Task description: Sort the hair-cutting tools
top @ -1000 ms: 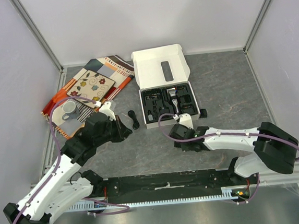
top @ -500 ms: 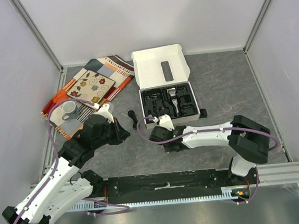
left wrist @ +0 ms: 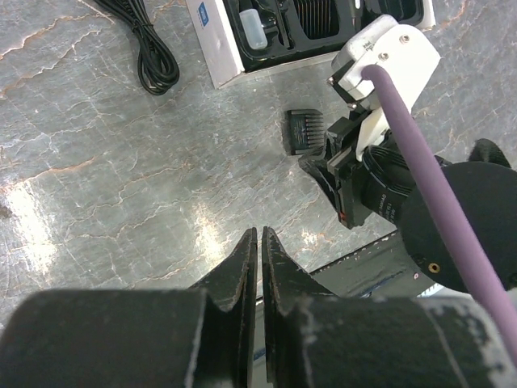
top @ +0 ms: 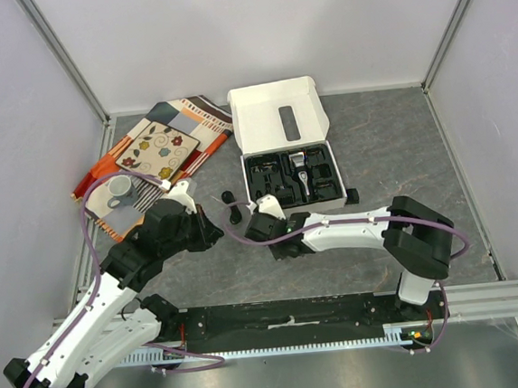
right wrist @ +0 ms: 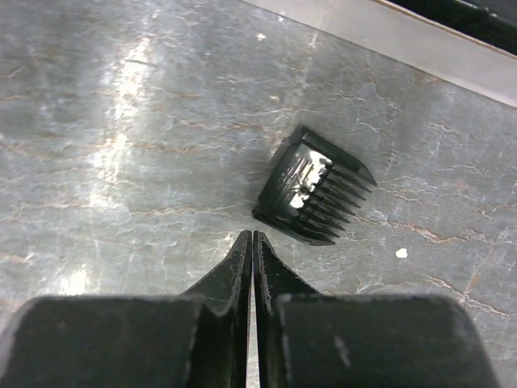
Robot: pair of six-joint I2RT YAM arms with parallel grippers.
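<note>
A black comb attachment (right wrist: 313, 187) lies flat on the grey table just beyond the tips of my right gripper (right wrist: 253, 234), which is shut and empty. The same comb (left wrist: 305, 131) shows in the left wrist view beside the right wrist. My right gripper (top: 251, 231) hovers off the box's front left corner. My left gripper (left wrist: 259, 230) is shut on nothing over bare table, left of it (top: 217, 234). The black-and-silver clipper (top: 299, 166) rests in the box's black tray. A coiled black cord (top: 233, 207) lies left of the box.
The open white box (top: 278, 115) stands at the back centre with its lid up. A small black piece (top: 352, 196) lies by its right front corner. A patterned cloth (top: 155, 149) with a white cup (top: 119, 188) is at the back left.
My right arm has swung left along the box's front, from about its middle to near its left corner, staying shut. The left arm has barely moved.
</note>
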